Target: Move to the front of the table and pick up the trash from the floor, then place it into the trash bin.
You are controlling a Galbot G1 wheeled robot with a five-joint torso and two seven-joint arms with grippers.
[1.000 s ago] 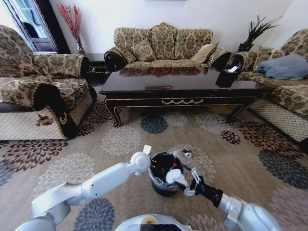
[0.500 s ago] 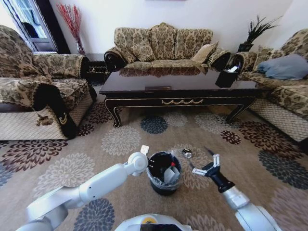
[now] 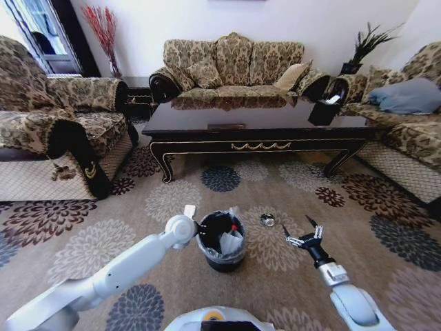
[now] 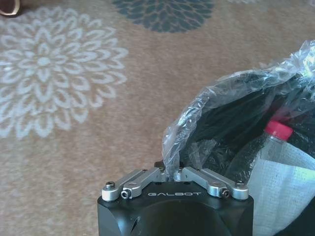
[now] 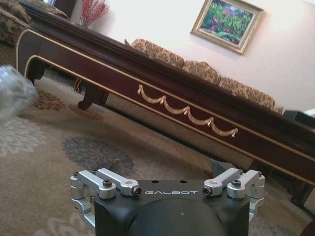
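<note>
Gripping the thin plastic liner at the left rim of the trash bin [image 3: 220, 241], my left gripper [image 3: 196, 225] has its jaws pinched together on the film, the closed fingers [image 4: 173, 173] meeting right where the bag folds over the edge. My right gripper [image 3: 307, 236] hovers low over the floor [image 3: 103, 241] on the other side of the bin, jaws spread apart with nothing between them, pointed toward the table [image 3: 255, 127].

Inside the bin I can see the clear bottle's red cap [image 4: 278, 130] and the crumpled white napkin [image 4: 283, 191] lying against it. The small silvery can [image 3: 267, 220] rests on the carpet between the bin and my right gripper, touching neither.

The floor is beige carpet covered in large round flower medallions, cream, brown, navy and grey. The bin stands on it just in front of me. Beyond it the long dark glossy table runs across the room on curved legs, with a gold swag ornament [image 5: 187, 114] on its front rail and a black tissue box [image 3: 325, 110] near its right end. Patterned sofas [image 3: 234, 65] ring the table on three sides, one on the right carrying a grey-blue cushion [image 3: 406, 95]. Red dried stems [image 3: 103, 31] stand in the far left corner, a dark spiky plant [image 3: 365, 45] in the far right, and a framed landscape painting [image 5: 227, 23] hangs on the pale wall
</note>
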